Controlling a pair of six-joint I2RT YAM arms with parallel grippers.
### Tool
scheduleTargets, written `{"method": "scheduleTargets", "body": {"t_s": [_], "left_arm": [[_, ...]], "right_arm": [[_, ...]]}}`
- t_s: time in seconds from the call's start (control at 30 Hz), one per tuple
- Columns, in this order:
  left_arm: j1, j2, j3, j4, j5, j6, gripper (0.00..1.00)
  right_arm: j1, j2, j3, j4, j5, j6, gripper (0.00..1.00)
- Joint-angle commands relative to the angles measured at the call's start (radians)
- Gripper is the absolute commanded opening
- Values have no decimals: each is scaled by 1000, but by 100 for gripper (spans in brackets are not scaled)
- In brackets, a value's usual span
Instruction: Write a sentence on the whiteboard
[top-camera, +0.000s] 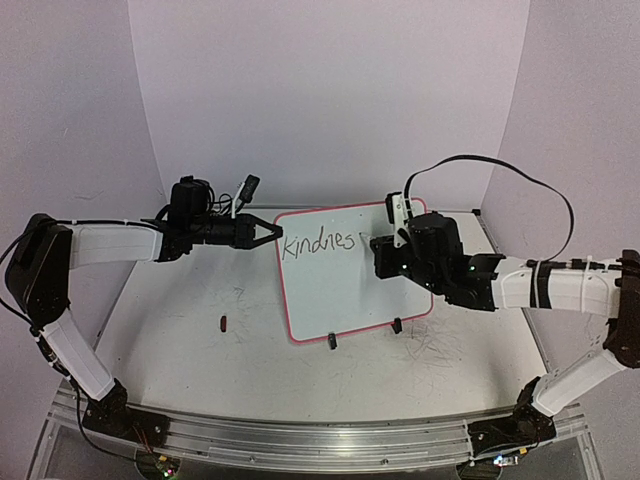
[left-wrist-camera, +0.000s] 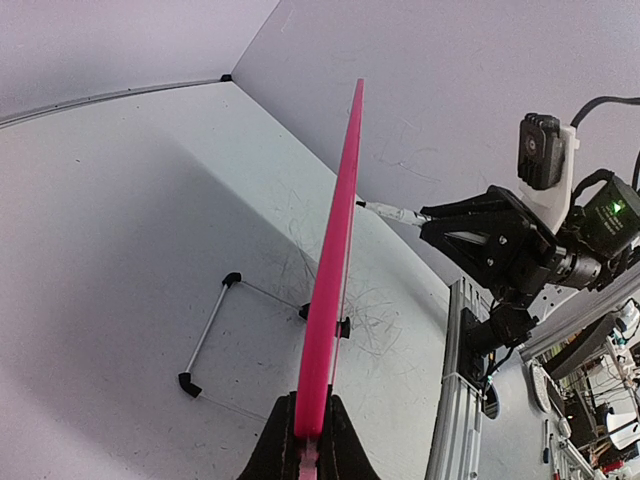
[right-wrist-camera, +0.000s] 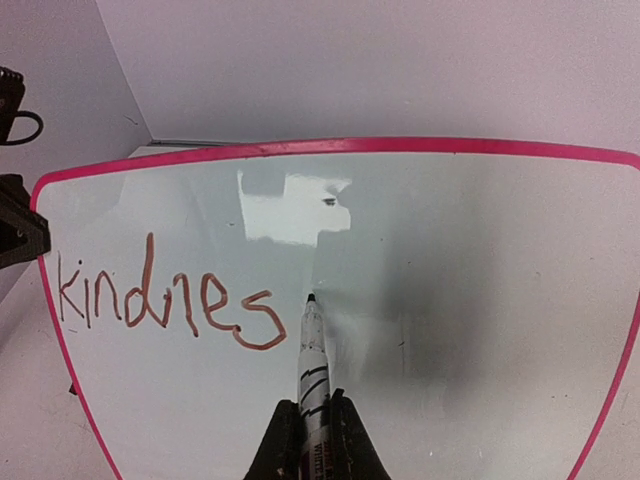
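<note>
Closest to the left wrist camera, the black fingers (left-wrist-camera: 275, 450) of the left gripper (left-wrist-camera: 310, 402) are clenched on the rim of the small rectangular pink-framed whiteboard (left-wrist-camera: 336, 240), which that view shows edge-on, rising away from the grip. In the right wrist view the right gripper (right-wrist-camera: 313, 402) has its black fingers (right-wrist-camera: 350, 447) clenched around a slim white marker with black bands (right-wrist-camera: 312, 340). The marker's dark tip touches the board's white face just right of the last written letter.

The thin dark reddish handwritten sentence (right-wrist-camera: 160, 300) reads only "kindnes" and runs along the upper left of the writing face as seen from overhead. The board stands near the middle of the scuffed white bench (top-camera: 170, 350), between the two arms, raised on two small black clip feet (top-camera: 332, 341) at its near lower edge. How steeply it leans I cannot tell.

On the far side of the board from the writing, a thin wire frame with black corner caps (left-wrist-camera: 209, 331) lies on the bench, just beside the feet. A small dark reddish-brown object (top-camera: 223, 322), too small to identify, lies on the bench left of the board, well apart from it. Faint grey scribble marks (top-camera: 440, 350) show on the bench near the right-hand foot.
</note>
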Motion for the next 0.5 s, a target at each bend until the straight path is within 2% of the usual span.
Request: {"method": "scheduleTargets", "body": {"t_s": [0.0,0.47], "left_arm": [[-8,-42,-1,21,9,23,0],[-8,-41,0,22,13,23,0]], "right_arm": [[-8,0,30,26,15,-12,0],[-17,41,58,40,32,-30,0]]}}
